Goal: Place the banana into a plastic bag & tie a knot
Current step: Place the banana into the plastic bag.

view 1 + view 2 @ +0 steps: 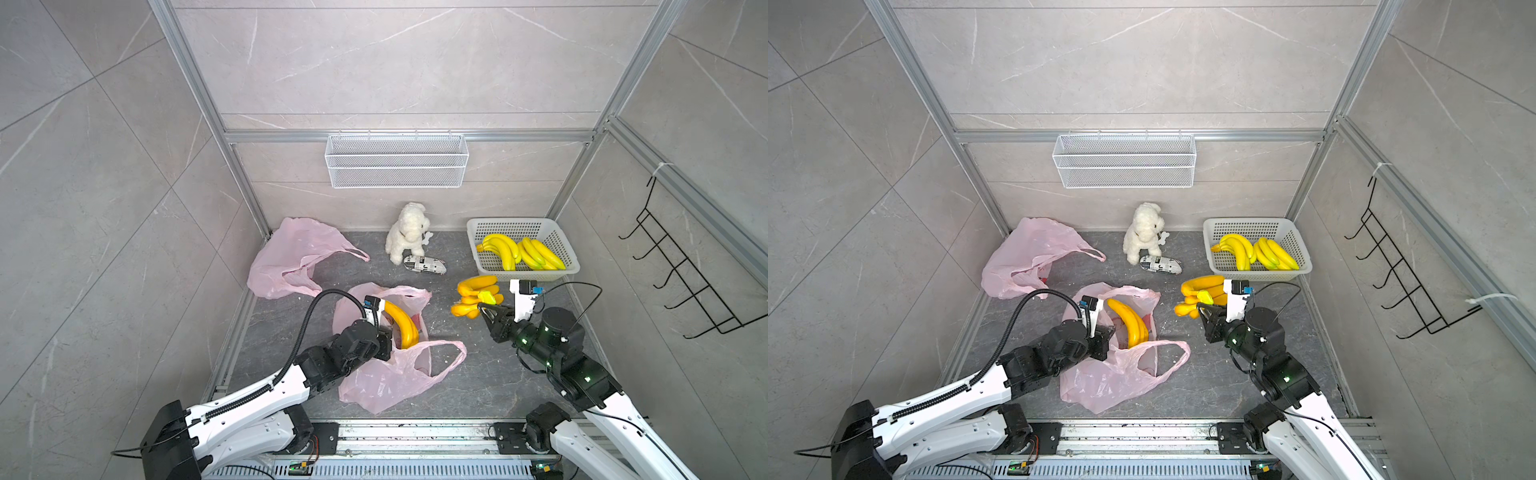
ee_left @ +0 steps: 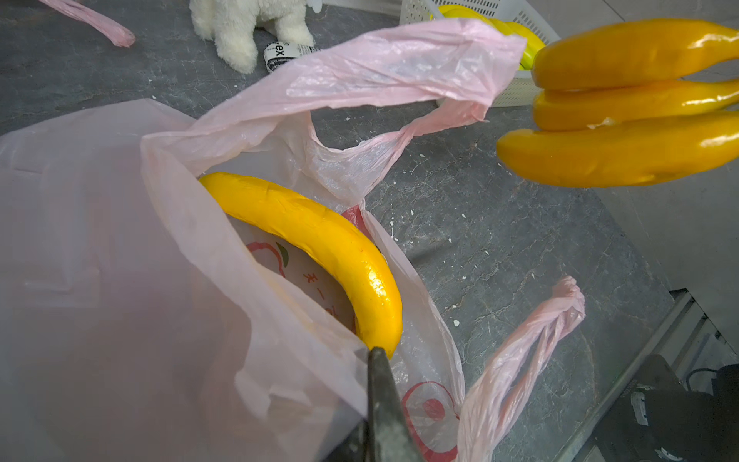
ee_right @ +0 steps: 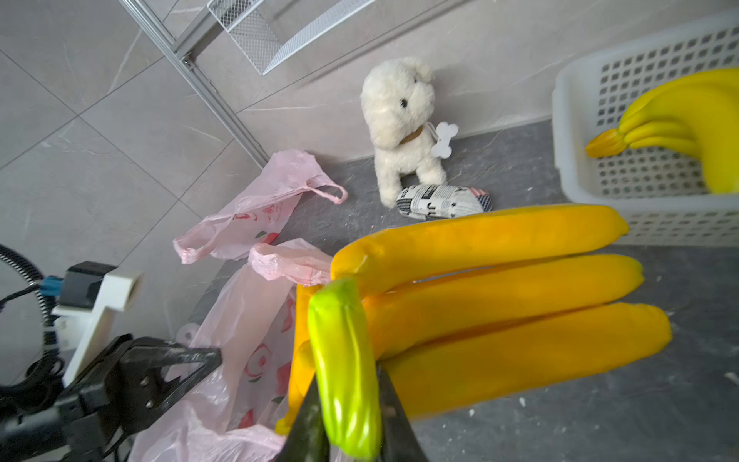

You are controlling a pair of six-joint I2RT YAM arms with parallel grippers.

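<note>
A pink plastic bag lies open on the dark floor with one yellow banana inside its mouth. My left gripper is shut on the bag's rim, and the film drapes over one side of its fingers. To the right of the bag, my right gripper is shut on the green stem of a banana bunch. The bunch hangs above the floor and also shows in the left wrist view.
A second pink bag lies at the back left. A white plush dog and a newsprint pouch sit at the back middle. A white basket with more bananas stands back right. A wire basket and black hook rack hang on the walls.
</note>
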